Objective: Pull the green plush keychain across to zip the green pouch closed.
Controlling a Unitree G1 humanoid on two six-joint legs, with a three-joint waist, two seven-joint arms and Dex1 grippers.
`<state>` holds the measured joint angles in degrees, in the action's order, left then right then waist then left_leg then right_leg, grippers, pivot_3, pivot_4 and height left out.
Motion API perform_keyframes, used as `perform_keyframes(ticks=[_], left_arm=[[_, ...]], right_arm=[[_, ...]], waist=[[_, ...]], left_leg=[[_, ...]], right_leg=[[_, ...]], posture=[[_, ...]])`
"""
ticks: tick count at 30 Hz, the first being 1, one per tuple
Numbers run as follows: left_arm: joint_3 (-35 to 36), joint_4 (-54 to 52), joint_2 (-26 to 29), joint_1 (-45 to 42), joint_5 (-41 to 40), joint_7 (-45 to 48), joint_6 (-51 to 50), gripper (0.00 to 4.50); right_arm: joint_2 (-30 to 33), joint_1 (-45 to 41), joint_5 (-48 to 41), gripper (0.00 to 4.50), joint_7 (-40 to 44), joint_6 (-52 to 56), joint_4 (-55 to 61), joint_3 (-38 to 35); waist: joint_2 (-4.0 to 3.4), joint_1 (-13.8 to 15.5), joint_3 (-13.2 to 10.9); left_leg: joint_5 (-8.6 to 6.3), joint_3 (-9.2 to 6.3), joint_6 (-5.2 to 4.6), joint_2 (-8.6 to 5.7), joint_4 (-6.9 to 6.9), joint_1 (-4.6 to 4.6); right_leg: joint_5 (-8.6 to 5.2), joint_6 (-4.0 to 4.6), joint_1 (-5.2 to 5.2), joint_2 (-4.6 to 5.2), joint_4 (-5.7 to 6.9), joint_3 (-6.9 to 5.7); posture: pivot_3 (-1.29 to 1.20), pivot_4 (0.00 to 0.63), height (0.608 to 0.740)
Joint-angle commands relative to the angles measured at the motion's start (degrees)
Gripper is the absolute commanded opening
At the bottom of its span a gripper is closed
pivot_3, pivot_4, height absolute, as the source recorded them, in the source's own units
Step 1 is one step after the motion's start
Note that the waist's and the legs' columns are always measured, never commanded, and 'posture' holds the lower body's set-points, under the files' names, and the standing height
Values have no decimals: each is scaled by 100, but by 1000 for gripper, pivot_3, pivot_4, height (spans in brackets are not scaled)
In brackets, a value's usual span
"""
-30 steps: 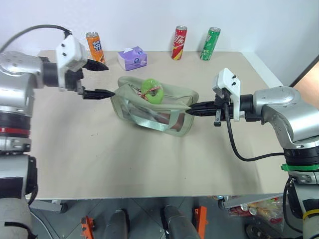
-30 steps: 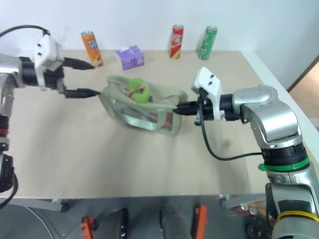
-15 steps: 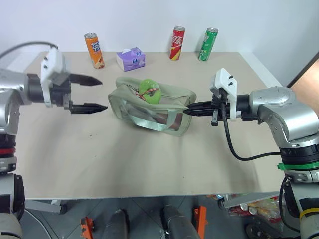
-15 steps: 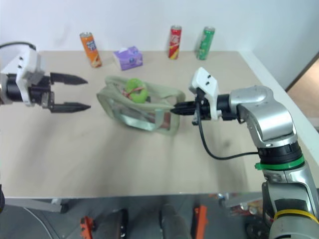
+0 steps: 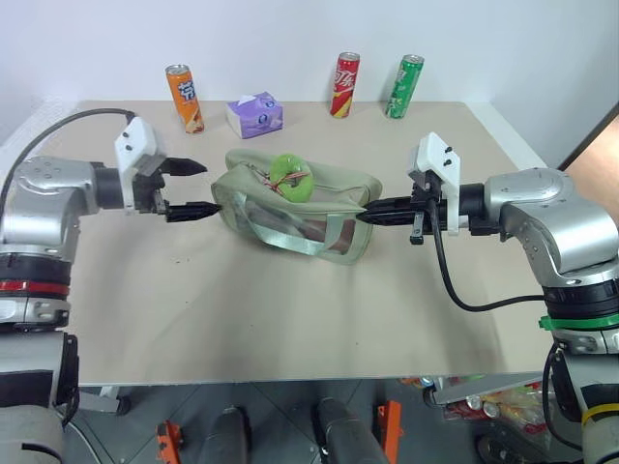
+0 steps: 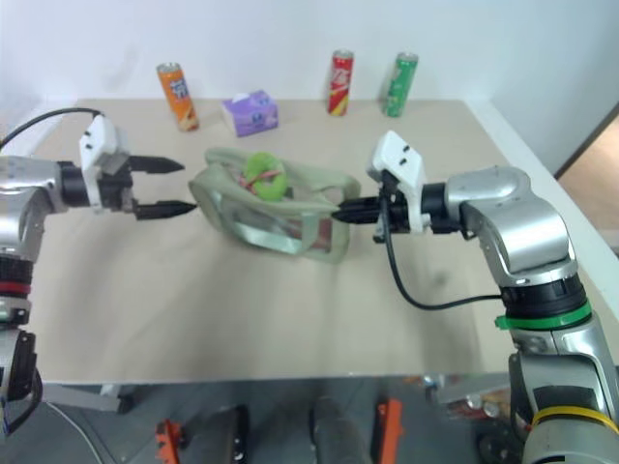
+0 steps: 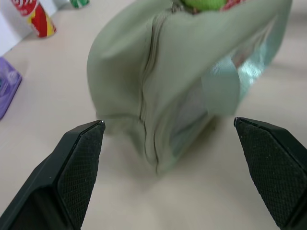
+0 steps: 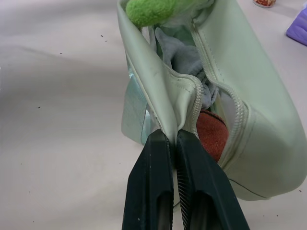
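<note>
A: Across the middle of the table (image 5: 290, 319) lies the green pouch (image 5: 290, 208), its zip gaping along the right half, with the fuzzy keychain (image 5: 290, 177) sitting on top near the far-left part of the zip. What has changed?

B: Half a second ago the left gripper (image 5: 193, 187) hung well to the left of the pouch; now it has come back in, fingers spread wide, tips just beside the pouch's left end and holding nothing.

A: And the right gripper (image 5: 372, 213)?

B: It has not shifted: fingers pinched shut on the fabric lip at the pouch's right end, beside the open teeth, steadying it.

A: What does that mean for the task?

B: The zip is still open. The left gripper seems lined up with the end seam rather than the keychain, so it probably means to close on the pouch's left end.

A: Anything else in view?

B: An orange can (image 5: 183, 97), a purple tissue box (image 5: 255, 113), a red can (image 5: 346, 84) and a green can (image 5: 406, 85) along the far edge.
</note>
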<state>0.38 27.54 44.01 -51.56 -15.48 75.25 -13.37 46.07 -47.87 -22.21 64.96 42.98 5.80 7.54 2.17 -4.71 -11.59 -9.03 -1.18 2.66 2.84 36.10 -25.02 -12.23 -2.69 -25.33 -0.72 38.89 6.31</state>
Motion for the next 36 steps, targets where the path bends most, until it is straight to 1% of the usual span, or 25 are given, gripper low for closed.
perform_keyframes(ticks=[1,2,3,4,7,8,9,10,11,12,13,14,15,20,22,27,29,36], left_arm=[[58,134,-136,-301,-3,-59,184,4464],[59,149,-182,-338,-17,-50,169,4464],[57,150,-215,-363,-28,-25,159,3955],[49,153,-232,-377,-30,10,144,3710],[15,182,-238,-389,-10,114,160,2705],[12,188,-238,-391,-11,132,154,2221],[11,185,-232,-386,-22,161,129,2019],[11,181,-227,-382,-30,187,107,1637],[9,171,-217,-375,-35,218,83,1350],[4,152,-204,-363,-40,256,56,909],[-7,110,-178,-339,-49,311,13,636],[-17,69,-153,-316,-56,360,-26,208],[-24,37,-132,-295,-46,386,-32,37],[-2,-176,-1,-218,-11,446,-113,37],[39,-455,76,-155,-89,470,-257,37],[328,-1567,141,108,-672,358,-1051,37],[380,-1873,160,221,-781,280,-1248,37],[347,-2187,252,561,-772,129,-1401,37]], right_arm=[[69,-19,-41,0,5,64,187,-64],[74,-13,-42,0,1,70,196,-69],[79,-7,-45,0,-7,83,208,-77],[83,0,-49,0,-14,94,219,-85],[107,27,-59,0,-19,115,246,-115],[113,34,-61,0,-21,121,251,-123],[119,45,-63,0,-27,128,265,-129],[122,53,-65,0,-31,134,274,-135],[125,58,-66,0,-34,137,279,-137],[127,61,-67,0,-36,139,283,-138],[128,61,-70,0,-37,141,283,-139],[129,61,-71,0,-38,141,282,-140],[129,60,-69,0,-37,138,278,-139],[134,34,-54,0,-19,115,238,-128],[151,27,-56,0,-1,107,223,-139],[188,16,-66,0,17,134,199,-148],[183,1,-78,0,30,117,162,-154],[63,-132,-192,0,-7,145,-31,-298]], waist=[[0,6,0],[0,5,0],[0,5,0],[0,5,0],[0,1,0],[0,2,0],[0,3,0],[0,4,0],[0,4,0],[0,5,0],[0,8,0],[0,8,0],[0,9,0],[0,8,0],[0,4,0],[0,5,0],[0,2,-1],[0,1,-1]], left_leg=[[0,-1,0,-1,0,0],[0,-1,0,-1,0,-1],[0,0,0,-1,0,-1],[0,-1,0,-1,0,-1],[0,-1,0,-1,-1,0],[0,-1,0,0,-1,0],[0,-2,0,-1,-1,0],[0,-1,0,-1,-1,-1],[0,-1,0,-1,0,-1],[0,-1,0,-2,0,-1],[0,-1,0,-2,0,-2],[0,-1,0,-2,0,-2],[0,-1,0,-2,0,-2],[0,-1,0,-2,0,-2],[0,-1,0,-2,0,-2],[0,-2,0,-1,-2,-4],[0,-2,0,-1,-2,-5],[0,-2,0,-1,-3,-2]], right_leg=[[1,-2,0,0,2,-1],[1,-2,0,0,2,-1],[1,-2,0,0,2,0],[3,-5,0,0,2,0],[6,-12,0,-1,2,0],[6,-11,0,-1,3,0],[6,-11,0,0,3,0],[6,-11,0,0,2,0],[5,-8,0,0,2,0],[4,-8,0,1,2,0],[4,-9,0,1,2,0],[5,-9,0,1,2,0],[4,-8,0,1,2,0],[3,-7,-1,1,2,0],[2,-6,-1,1,2,0],[-2,-1,-4,1,2,0],[-4,-2,-4,1,2,0],[-5,1,-4,0,3,0]], posture=[[0,150,740],[0,150,740],[0,150,740],[0,150,740],[0,150,740],[0,150,740],[0,150,740],[0,150,740],[0,150,740],[0,150,740],[0,150,740],[0,150,740],[0,150,740],[0,150,740],[0,150,740],[0,150,740],[0,150,740],[0,150,740]])
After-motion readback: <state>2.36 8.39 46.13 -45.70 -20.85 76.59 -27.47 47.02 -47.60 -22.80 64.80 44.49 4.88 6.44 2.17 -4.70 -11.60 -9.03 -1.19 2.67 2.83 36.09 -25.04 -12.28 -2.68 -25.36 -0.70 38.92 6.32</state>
